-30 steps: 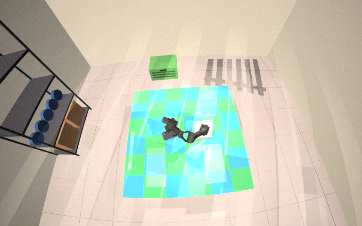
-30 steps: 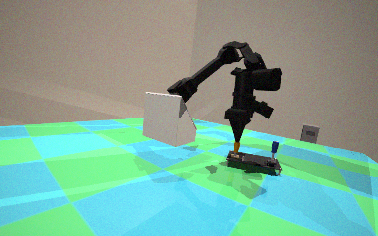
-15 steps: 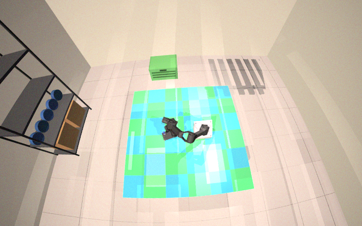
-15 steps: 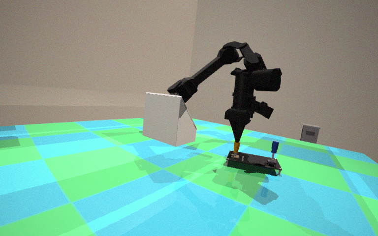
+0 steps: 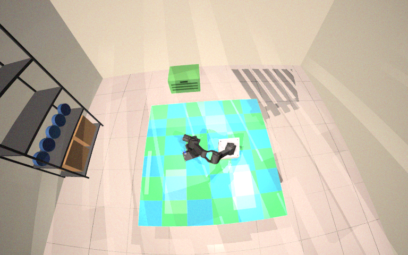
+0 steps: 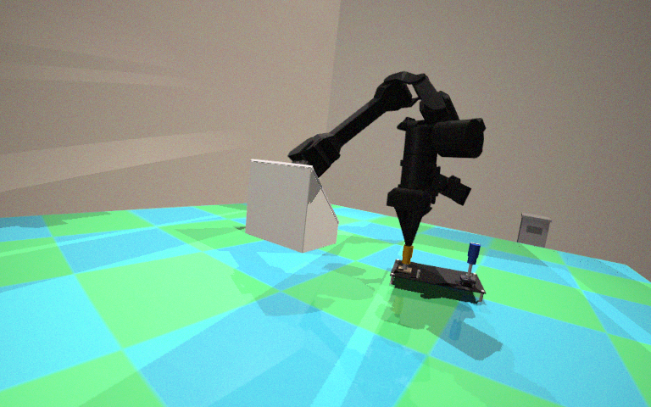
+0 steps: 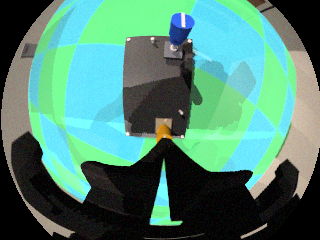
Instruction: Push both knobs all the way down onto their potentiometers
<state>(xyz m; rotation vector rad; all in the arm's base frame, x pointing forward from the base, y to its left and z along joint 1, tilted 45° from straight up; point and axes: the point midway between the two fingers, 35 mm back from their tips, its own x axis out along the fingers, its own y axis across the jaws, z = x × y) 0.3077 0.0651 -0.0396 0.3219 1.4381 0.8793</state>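
A black circuit board (image 6: 439, 279) (image 7: 155, 83) stands on short legs on the checkered table; in the top view only a corner of the board (image 5: 188, 155) shows under the arm. An orange knob (image 6: 407, 253) (image 7: 163, 132) sits on the shaft at one end of the board. A blue knob (image 6: 474, 251) (image 7: 180, 27) stands high on its shaft at the other end. My gripper (image 6: 408, 242) (image 7: 165, 141) points straight down, shut with nothing between the fingers. Its closed tips rest on top of the orange knob.
The arm's white wedge-shaped base (image 6: 283, 211) (image 5: 221, 141) stands behind the board. A small grey box (image 6: 534, 230) is at the far right. A green crate (image 5: 184, 78) sits beyond the mat. A shelf (image 5: 44, 129) with blue cylinders stands at the left.
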